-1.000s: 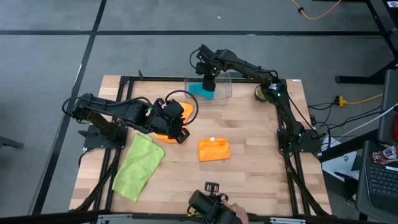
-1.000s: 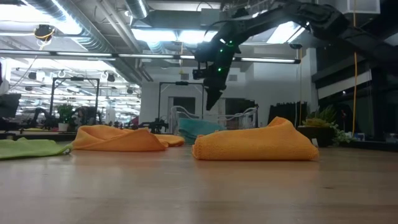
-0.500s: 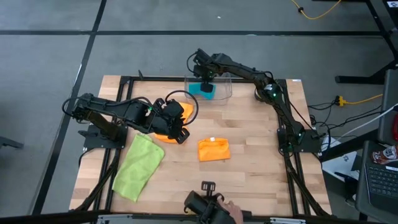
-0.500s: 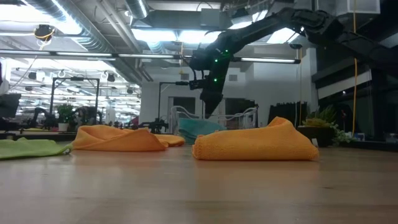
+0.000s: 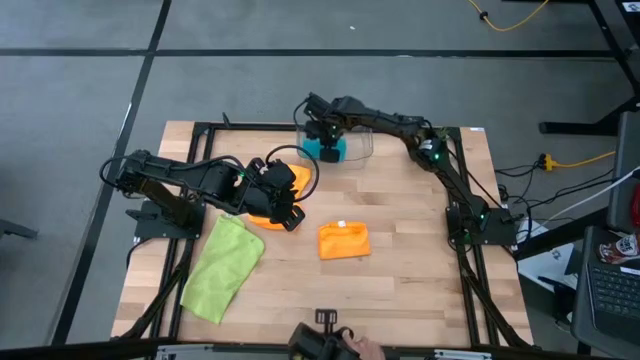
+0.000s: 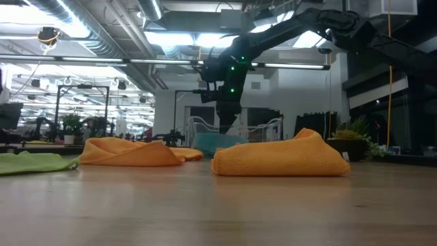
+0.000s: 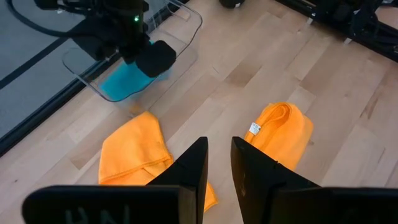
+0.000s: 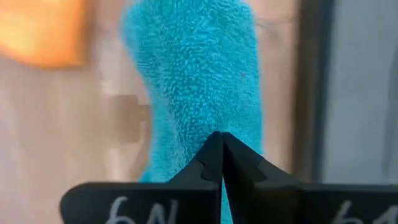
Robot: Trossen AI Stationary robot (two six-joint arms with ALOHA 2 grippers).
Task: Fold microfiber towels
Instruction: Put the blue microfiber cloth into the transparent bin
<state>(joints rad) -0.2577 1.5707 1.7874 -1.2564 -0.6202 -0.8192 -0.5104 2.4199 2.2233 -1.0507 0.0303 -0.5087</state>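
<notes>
I have the right gripper [image 5: 322, 135] down in the clear plastic bin [image 5: 361, 142] at the top centre of the high view, its jaws pressed together over the teal microfiber towel [image 5: 329, 146]. In the right wrist view the fingertips [image 8: 221, 163] meet with teal pile directly beyond them, but I cannot tell whether any cloth is actually pinched. I judge this to be the pickup step for that towel; next I need to open the jaws and close them on the towel, then lift clear of the bin wall, watching whether the cloth comes up.

The left gripper [image 5: 283, 207] hangs over the crumpled orange towel [image 5: 262, 214] left of centre, jaws a narrow gap apart, holding nothing I can see. A folded orange towel [image 5: 344, 241] sits mid-frame, and the lime green towel [image 5: 223, 267] lies spread at lower left, unfolded.
</notes>
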